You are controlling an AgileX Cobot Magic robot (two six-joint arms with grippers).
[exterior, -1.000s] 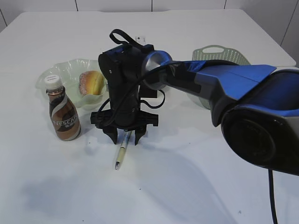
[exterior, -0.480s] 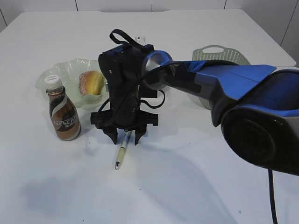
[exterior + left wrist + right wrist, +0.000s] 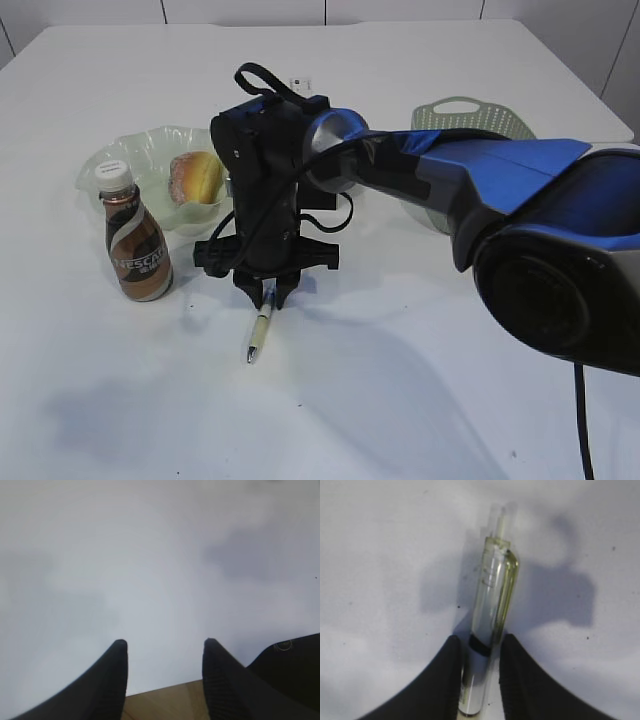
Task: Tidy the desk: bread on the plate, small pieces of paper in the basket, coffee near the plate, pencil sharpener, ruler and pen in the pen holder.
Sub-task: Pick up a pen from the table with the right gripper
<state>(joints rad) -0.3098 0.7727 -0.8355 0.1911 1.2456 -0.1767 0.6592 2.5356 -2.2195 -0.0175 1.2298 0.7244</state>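
A clear pen (image 3: 261,325) lies on the white desk (image 3: 400,380), tip toward the camera. My right gripper (image 3: 267,297) points straight down over its upper end. In the right wrist view the gripper (image 3: 481,639) has both fingers at the sides of the pen (image 3: 492,610), closing on it, and the pen still rests on the desk. The bread (image 3: 196,177) sits in the wavy green plate (image 3: 140,150). The coffee (image 3: 136,245) stands upright just in front of the plate. My left gripper (image 3: 165,642) is open over bare desk with nothing between its fingers. Ruler, pencil sharpener and pen holder are out of view.
The green basket (image 3: 470,115) stands at the back right, partly hidden behind my blue right arm (image 3: 500,190). A small white object (image 3: 298,83) lies far back; I cannot tell what it is. The left wrist view shows the desk's edge and wooden floor (image 3: 165,700).
The right gripper's fingers have drawn in from a wide straddle toward the pen. Its arm, the pen and everything else have stayed in place.
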